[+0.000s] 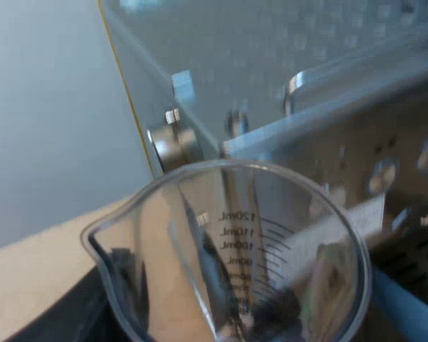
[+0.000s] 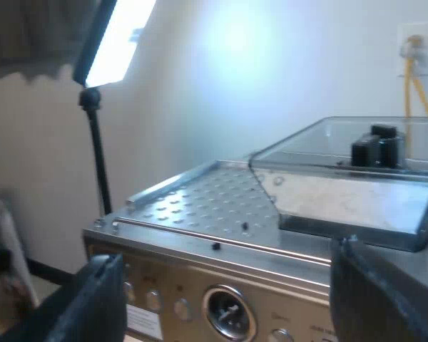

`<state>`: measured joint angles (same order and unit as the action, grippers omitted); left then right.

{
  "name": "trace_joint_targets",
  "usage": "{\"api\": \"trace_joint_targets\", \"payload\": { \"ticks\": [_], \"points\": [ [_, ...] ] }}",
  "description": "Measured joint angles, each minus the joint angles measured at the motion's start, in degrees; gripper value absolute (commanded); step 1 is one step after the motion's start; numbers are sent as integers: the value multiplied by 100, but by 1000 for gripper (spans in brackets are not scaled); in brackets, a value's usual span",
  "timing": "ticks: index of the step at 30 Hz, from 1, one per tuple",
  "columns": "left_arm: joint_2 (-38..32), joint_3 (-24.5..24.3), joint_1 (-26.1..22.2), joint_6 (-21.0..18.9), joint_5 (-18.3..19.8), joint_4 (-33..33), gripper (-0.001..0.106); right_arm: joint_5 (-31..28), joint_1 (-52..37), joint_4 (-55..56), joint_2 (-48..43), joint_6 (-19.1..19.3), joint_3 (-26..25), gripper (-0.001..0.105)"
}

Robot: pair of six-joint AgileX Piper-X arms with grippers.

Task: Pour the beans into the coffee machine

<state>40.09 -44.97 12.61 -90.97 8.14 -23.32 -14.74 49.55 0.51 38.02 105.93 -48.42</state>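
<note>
**As the left gripper [image 1: 225,326] clasped the measuring glass [image 1: 228,242], the right gripper [image 2: 227,255] hung open at the espresso machine [image 2: 200,206]**

Where the left wrist view looked out, one measuring glass sat right up against the gripper. Its base was down between the fingers and one dark finger [image 1: 60,313] ran alongside its wall, so the gripper was closed on it. The glass was clear plastic and round. Its thin rim was drawn out into a pouring lip, and a printed ladder of millilitre marks ran down its side. Something dark lay at its bottom; I could not tell whether that was beans or the gripper seen through the plastic. Just behind the rim stood the machine's brushed-metal body with one round metal knob [image 1: 172,142] at its corner. One yellow cord hung by the wall behind it. Pale tabletop [image 1: 28,263] lay beside the glass.

In the right wrist view, two black fingers [image 2: 100,303] stood wide apart with nothing between them, near the machine's front edge. The machine's flat metal top was studded with rows of small bumps, and two small dark bits [image 2: 215,246] lay loose on it. One round pressure gauge [image 2: 228,313] sat on the front among a few small round buttons. The hopper was a shallow clear box on the machine's top with a dark block inside. Behind stood one lamp [image 2: 118,39] on a thin black stand.
</note>
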Motion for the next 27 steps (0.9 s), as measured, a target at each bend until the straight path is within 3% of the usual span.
{"api": "trace_joint_targets", "payload": {
  "ticks": [5,9,14,21,24,27],
  "points": [
    [0,-427,-2,0,-63,-9,40,-153,0,3,0,8,0,62],
    [0,-820,-2,328,29,-40,40,-152,0,3,0,8,0,62],
    [191,-1244,3,369,62,-22,40,-152,0,-19,0,8,0,62],
    [1097,-2043,3,395,96,-26,41,-152,0,-732,0,278,0,62],
    [1264,-2204,3,395,107,-60,49,-152,0,-813,0,290,0,71],
    [1665,-2730,3,409,120,-388,52,-152,0,-812,0,290,0,73]
  ]
}}
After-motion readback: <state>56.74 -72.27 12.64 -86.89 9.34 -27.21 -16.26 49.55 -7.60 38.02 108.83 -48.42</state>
